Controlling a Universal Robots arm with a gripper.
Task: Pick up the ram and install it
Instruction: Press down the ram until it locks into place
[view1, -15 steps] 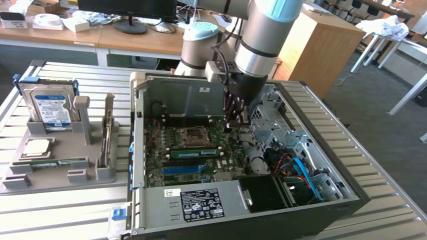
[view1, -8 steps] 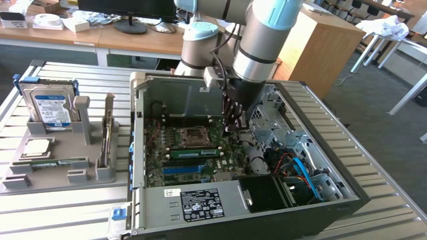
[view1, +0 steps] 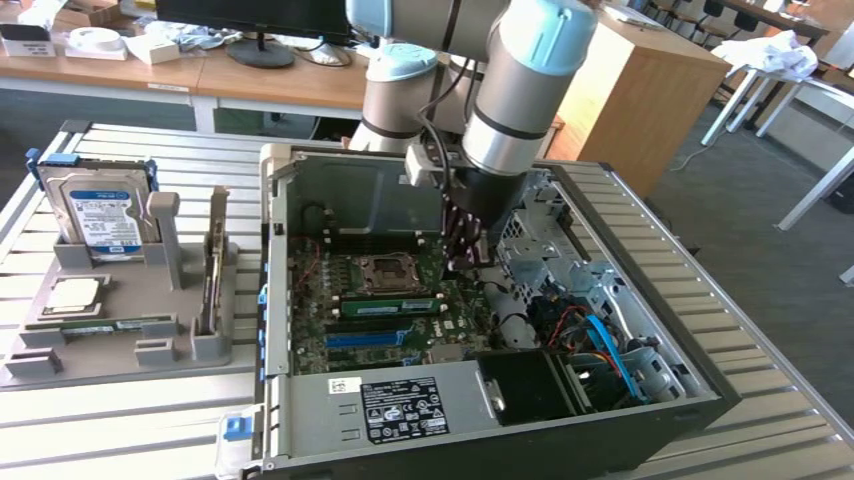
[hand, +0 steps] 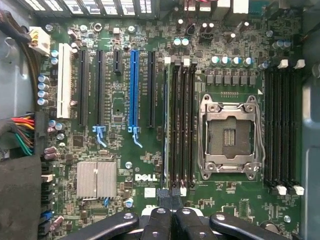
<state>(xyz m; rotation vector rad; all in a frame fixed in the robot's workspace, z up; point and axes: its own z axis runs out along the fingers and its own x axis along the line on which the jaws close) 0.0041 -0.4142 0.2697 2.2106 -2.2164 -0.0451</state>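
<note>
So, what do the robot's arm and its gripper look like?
The arm is made of thick silver-grey tubes, with light blue caps at the joints and black rings between the parts. The gripper is black, with bar-shaped links joined by round silver pins and narrow fingertips.

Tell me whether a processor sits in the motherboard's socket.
No, the socket lies empty, its bare contacts showing inside the metal frame.

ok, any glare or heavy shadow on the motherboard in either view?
Exterior view: the motherboard sits dim inside the case under the arm, while daylight falls bright on the slatted table. Wrist view: the motherboard is evenly lit, with only a mild sheen on the CPU socket frame and heatsink; no blown-out glare.
</note>
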